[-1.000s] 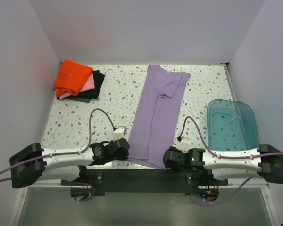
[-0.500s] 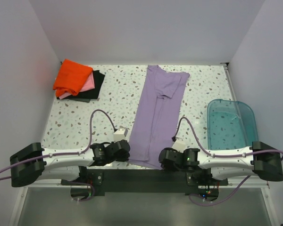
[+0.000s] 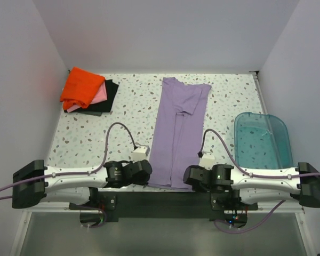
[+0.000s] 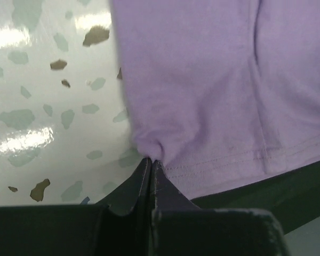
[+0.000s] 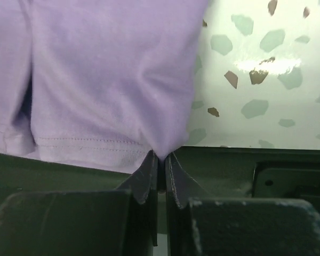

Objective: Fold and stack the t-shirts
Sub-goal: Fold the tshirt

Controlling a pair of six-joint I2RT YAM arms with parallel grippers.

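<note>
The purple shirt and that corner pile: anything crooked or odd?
Nothing looks damaged. The lavender shirt lies fairly straight, its near hem just past the table edge. The orange shirt sits skewed on its stack, the pink shirt peeking out.

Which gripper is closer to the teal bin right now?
Right. The right gripper is shut on the purple shirt at its near right corner, just left of the teal bin. The left gripper pinches the opposite corner, at the shirt's near left.

Bright overhead light, white glare on table (image 4: 26,140)
</note>
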